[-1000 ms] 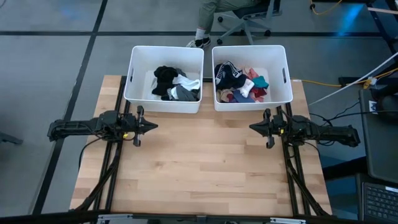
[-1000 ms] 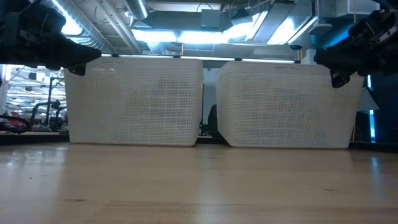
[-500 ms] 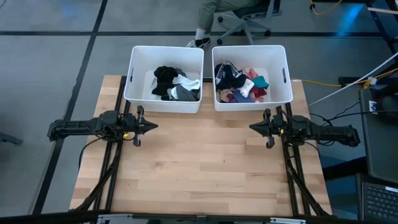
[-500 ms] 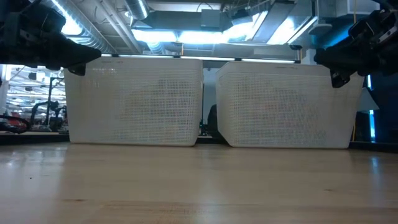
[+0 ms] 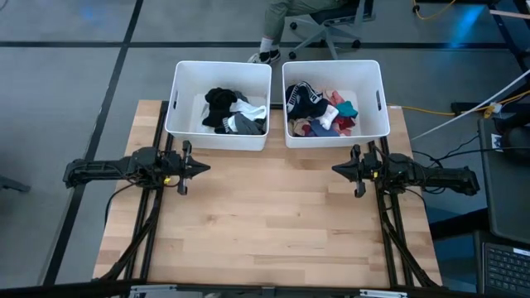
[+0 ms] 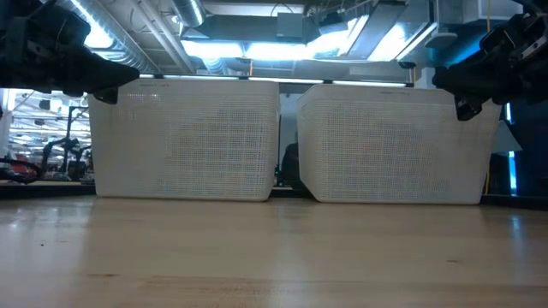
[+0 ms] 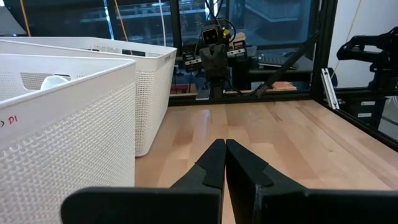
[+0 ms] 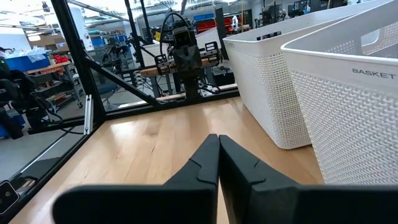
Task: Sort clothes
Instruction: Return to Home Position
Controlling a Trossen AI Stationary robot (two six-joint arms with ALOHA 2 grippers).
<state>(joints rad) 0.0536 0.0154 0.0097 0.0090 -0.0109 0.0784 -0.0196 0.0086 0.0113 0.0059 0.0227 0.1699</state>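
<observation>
The clothes point(image 5: 225, 104) lie in the two white bins point(image 5: 222, 64) at the far edge of the table point(image 5: 265, 223), and the left jaws and right jaws are pressed together, empty, above the table's sides, so only an arm bumping a bin could spill them.

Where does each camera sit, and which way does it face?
High view: above the table, facing down at a slant; left gripper and right gripper, shut, point toward each other.
Low view: at table-top height, facing level at the left bin and right bin; arm parts at upper corners.
Left wrist view: on that wrist, facing across to the right arm; own gripper shows.
Right wrist view: mirrored, facing the left arm.
Shared: both wrist views show the bins.
</observation>
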